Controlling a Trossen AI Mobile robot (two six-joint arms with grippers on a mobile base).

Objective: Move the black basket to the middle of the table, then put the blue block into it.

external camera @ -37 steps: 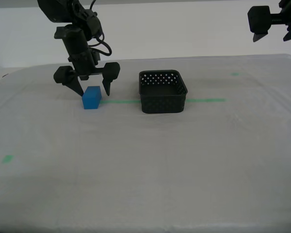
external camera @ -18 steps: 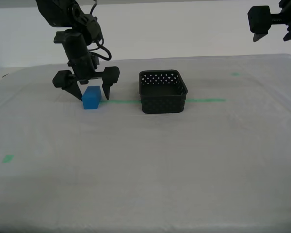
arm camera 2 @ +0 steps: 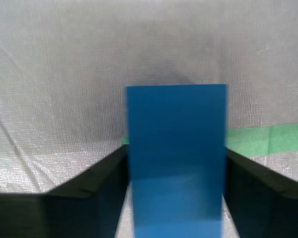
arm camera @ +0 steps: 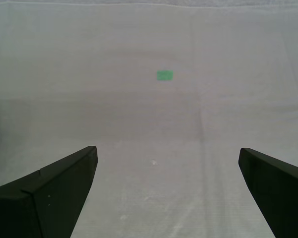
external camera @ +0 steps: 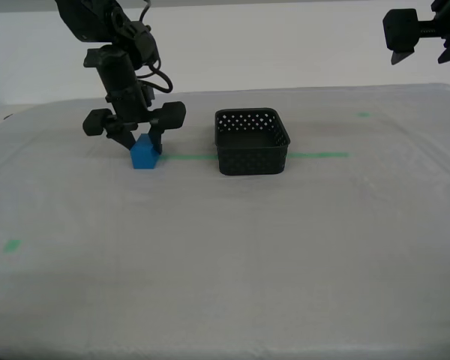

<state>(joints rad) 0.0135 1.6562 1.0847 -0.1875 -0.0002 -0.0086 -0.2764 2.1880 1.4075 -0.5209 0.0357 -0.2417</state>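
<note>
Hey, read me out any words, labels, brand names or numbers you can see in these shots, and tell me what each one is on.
None: no view shows any readable text.
The blue block has plain faces.
The black basket shows only rows of round holes.
The table carries only blank green tape.
My second gripper and my first gripper show no markings.

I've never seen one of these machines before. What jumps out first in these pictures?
The bright blue block stands out on the pale table, pinched between the fingers of my second gripper at the exterior view's left. Beside it, nearer the middle, sits an empty black basket on a green tape line. My first gripper hangs open, high at that view's right.
</note>
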